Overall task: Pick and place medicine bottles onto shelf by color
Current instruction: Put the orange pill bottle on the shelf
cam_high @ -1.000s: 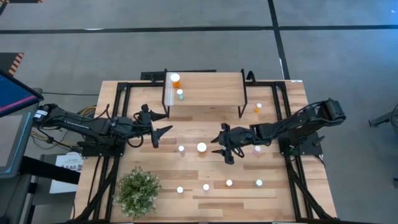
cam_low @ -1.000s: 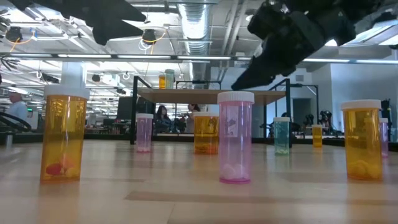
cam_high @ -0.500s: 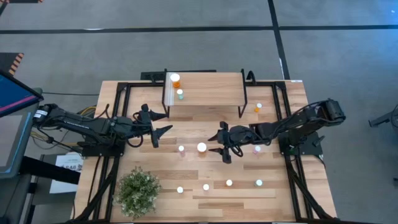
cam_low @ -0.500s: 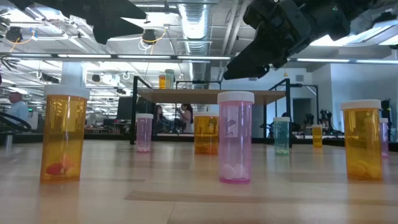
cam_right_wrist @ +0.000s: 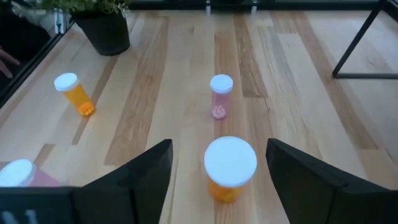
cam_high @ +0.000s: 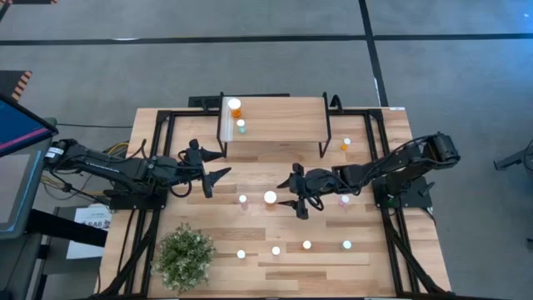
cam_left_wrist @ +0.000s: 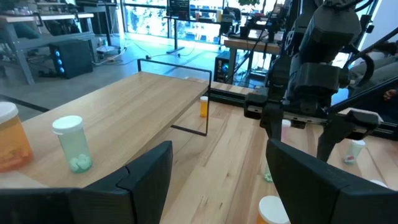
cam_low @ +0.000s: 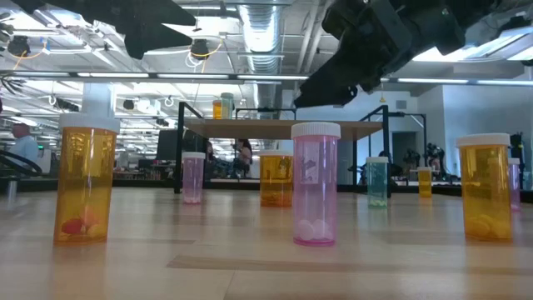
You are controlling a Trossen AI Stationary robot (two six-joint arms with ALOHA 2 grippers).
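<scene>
My right gripper (cam_high: 297, 192) hovers open above the table's middle, just right of a large orange bottle with a white cap (cam_high: 270, 197). In the right wrist view that bottle (cam_right_wrist: 230, 168) stands ahead of the open fingers, which touch nothing. A pink bottle (cam_high: 243, 199) stands just beyond it. The shelf (cam_high: 275, 121) at the far middle carries an orange bottle (cam_high: 235, 106) and a teal one (cam_high: 241, 126) at its left end. My left gripper (cam_high: 215, 171) waits open beside the shelf's left end.
Several small bottles stand in a near row (cam_high: 306, 245). One pink bottle (cam_high: 345, 199) sits under my right arm. An orange one (cam_high: 345, 143) stands by the shelf's right leg. A potted plant (cam_high: 185, 257) fills the near left corner.
My right gripper has crept slightly toward the table's left, nearer the large orange bottle, and its fingertips have lifted a little. No bottle has moved.
</scene>
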